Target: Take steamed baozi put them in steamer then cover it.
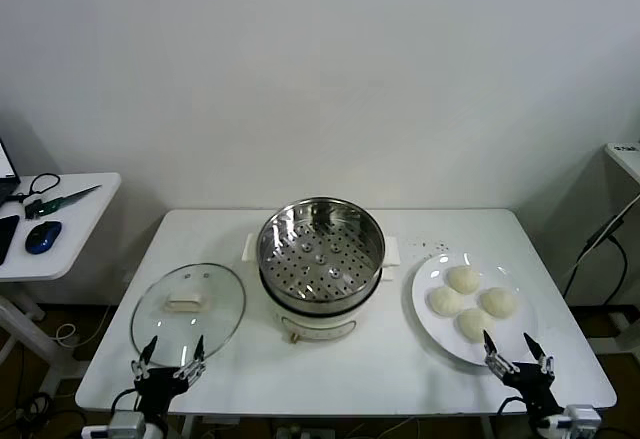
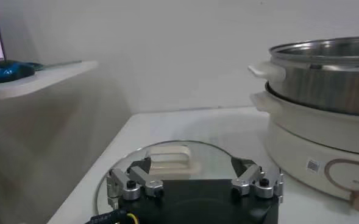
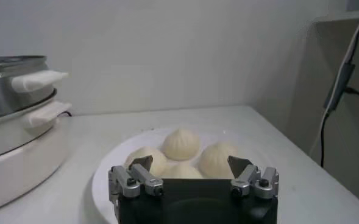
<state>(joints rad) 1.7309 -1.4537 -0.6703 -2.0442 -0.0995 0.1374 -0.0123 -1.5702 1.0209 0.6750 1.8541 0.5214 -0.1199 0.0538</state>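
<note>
The steamer [image 1: 321, 257] stands mid-table [image 1: 400, 359]. Left of it lies the cover [image 1: 188, 305]; right of it a plate [image 1: 432, 324] holds 4 steamed baozi [image 1: 472, 302]. A side table [image 1: 70, 224] with a mouse [image 1: 43, 236] stands farther left.

the left gripper [image 2: 194, 172] is seen with fingers spread apart just above the cover [image 2: 167, 159], which is laid flat on the table [image 2: 185, 125] beside the steamer [image 2: 325, 103].
</note>
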